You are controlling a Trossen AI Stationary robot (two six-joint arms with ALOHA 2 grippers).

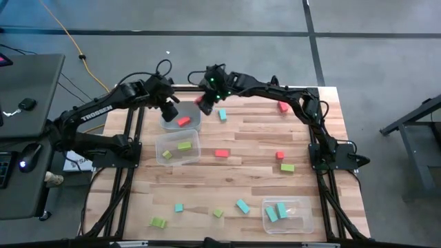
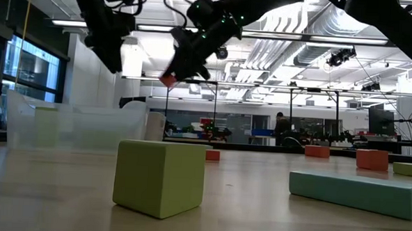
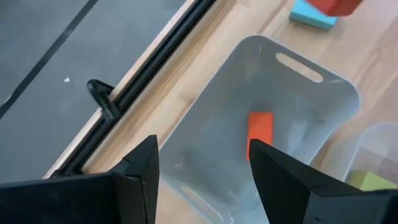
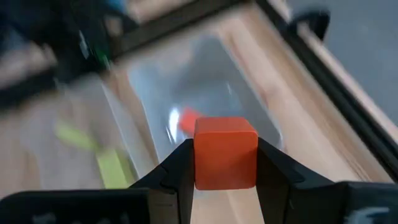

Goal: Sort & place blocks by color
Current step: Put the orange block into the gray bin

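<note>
My right gripper [image 4: 225, 163] holds a red cube [image 4: 225, 152] near the grey tub [image 1: 187, 125], beside my left gripper [image 1: 167, 110].

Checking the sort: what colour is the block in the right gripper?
Red; the block shows best in the right wrist view.

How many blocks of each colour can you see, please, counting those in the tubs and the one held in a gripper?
Red blocks: 5 (one held in the right gripper, one in a tub)
Green blocks: 5
Teal blocks: 5
Total: 15
</note>
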